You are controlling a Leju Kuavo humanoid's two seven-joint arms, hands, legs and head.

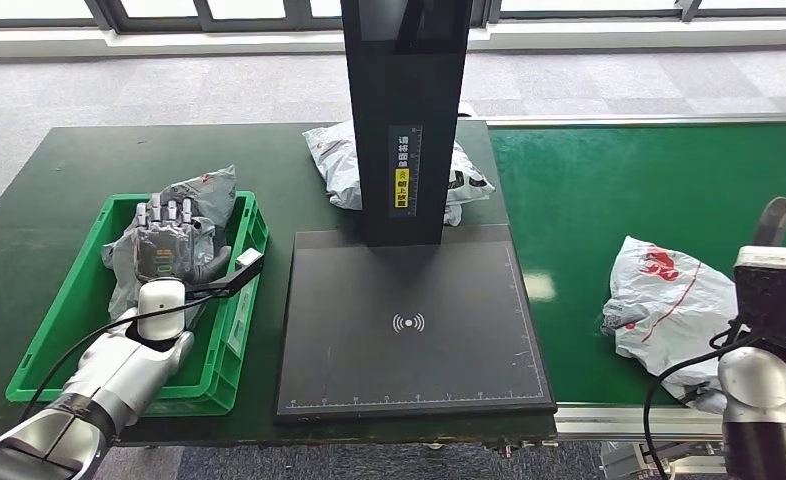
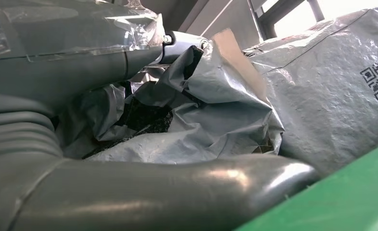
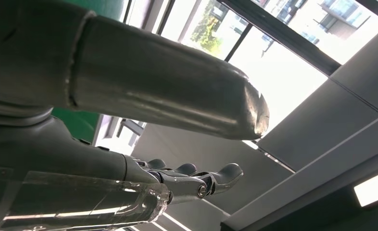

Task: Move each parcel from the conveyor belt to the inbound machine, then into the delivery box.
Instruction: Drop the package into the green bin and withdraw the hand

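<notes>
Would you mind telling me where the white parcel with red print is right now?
In the head view, the white parcel lies on the green conveyor belt, right of the scanner platform.

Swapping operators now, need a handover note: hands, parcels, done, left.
Left hand: in the green delivery box, fingers on the grey parcel; whether it grips or has let go is unclear.
Right hand: raised beside the conveyor belt, fingers apart, holding nothing.
Done: grey parcel is in the box.
Left: white parcel with red print lies on the belt near the right arm. Another grey-white parcel sits behind the inbound machine's post. The scan plate has nothing on it.
</notes>
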